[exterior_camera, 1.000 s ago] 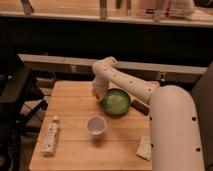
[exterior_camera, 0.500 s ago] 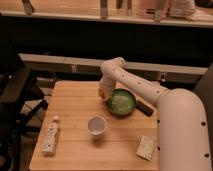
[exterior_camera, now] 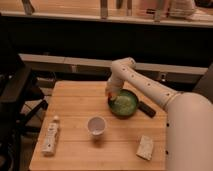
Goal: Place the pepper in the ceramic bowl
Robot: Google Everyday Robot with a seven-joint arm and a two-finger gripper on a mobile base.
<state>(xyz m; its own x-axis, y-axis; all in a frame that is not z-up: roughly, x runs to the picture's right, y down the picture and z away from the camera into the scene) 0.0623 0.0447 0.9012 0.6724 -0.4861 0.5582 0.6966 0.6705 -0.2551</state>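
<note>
Pepper at the bowl's edge

We see our gripper (exterior_camera: pixel 113 95) at the left rim of the ceramic bowl (exterior_camera: pixel 126 104) on the wooden table (exterior_camera: pixel 75 100), closed on the pepper (exterior_camera: pixel 116 94), white cup (exterior_camera: pixel 96 125) nearby.

So the table (exterior_camera: pixel 75 105) is a light wooden butcher-block top. Sitting on it: the green ceramic bowl (exterior_camera: pixel 125 104) toward the back right, its black handle sticking out to the right, a white cup (exterior_camera: pixel 96 125) near the middle, a pale packet (exterior_camera: pixel 145 147) front right, and a white bottle (exterior_camera: pixel 50 137) lying front left. The end effector (exterior_camera: pixel 111 95) hangs over the bowl's left rim.
</note>
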